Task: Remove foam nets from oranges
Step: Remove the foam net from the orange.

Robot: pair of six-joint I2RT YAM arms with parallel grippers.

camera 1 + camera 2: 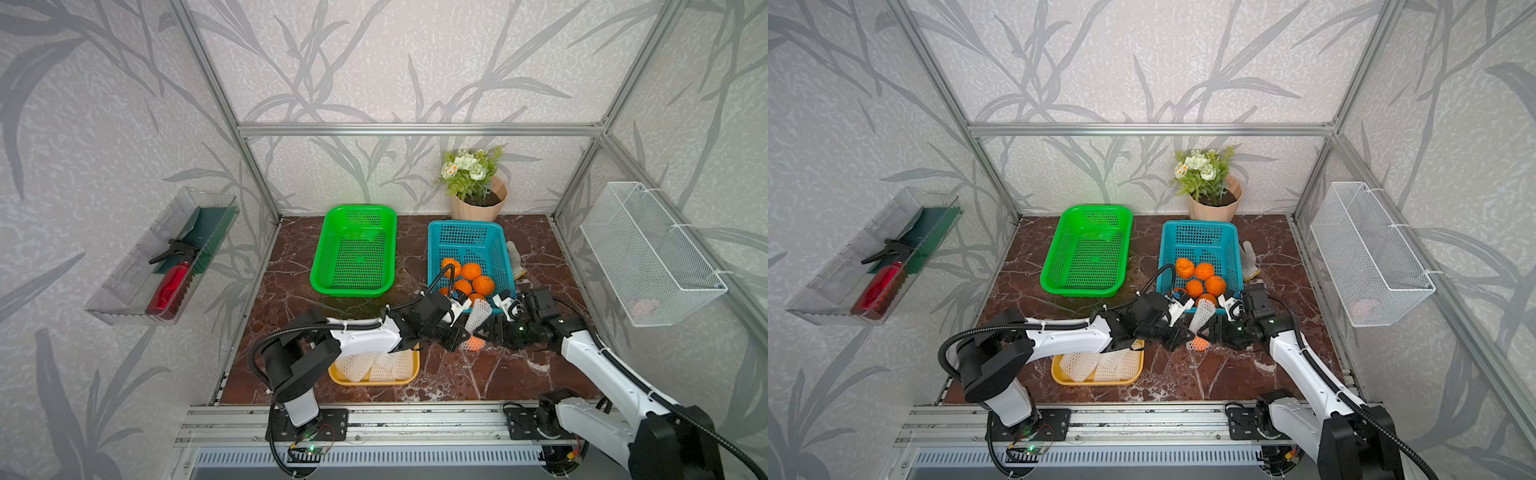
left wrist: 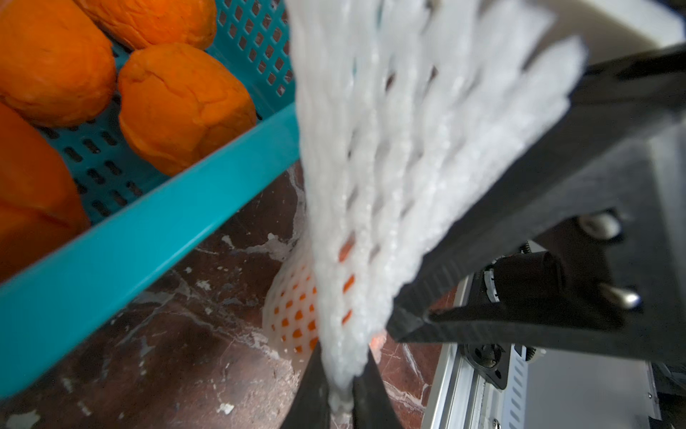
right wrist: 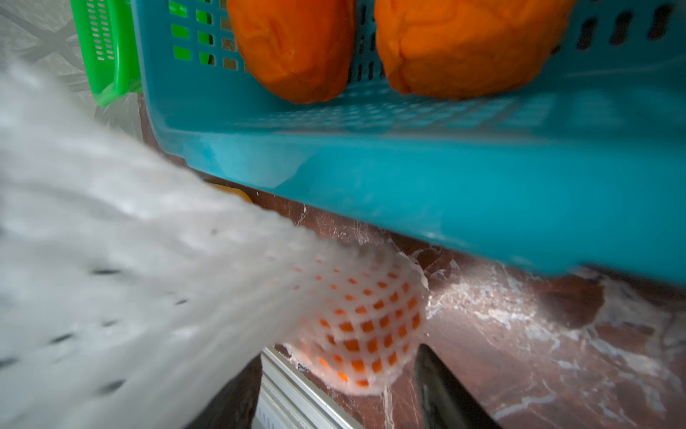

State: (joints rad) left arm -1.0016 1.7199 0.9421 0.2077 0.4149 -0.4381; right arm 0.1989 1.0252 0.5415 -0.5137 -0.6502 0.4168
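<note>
At the six o'clock edge of the turquoise basket, a netted orange sits low near the surface. Its foam net is pinched in the left gripper, and the right gripper gapes empty. Unheld, the orange could rise with the net or roll.

Bare marble surface open on the near side of the netted orange. Far side closed off by the blue basket rim. Left pincer and right pincer crowding either flank, stretched foam net rising between them. Yellow tray nearby on the left, green basket well apart
</note>
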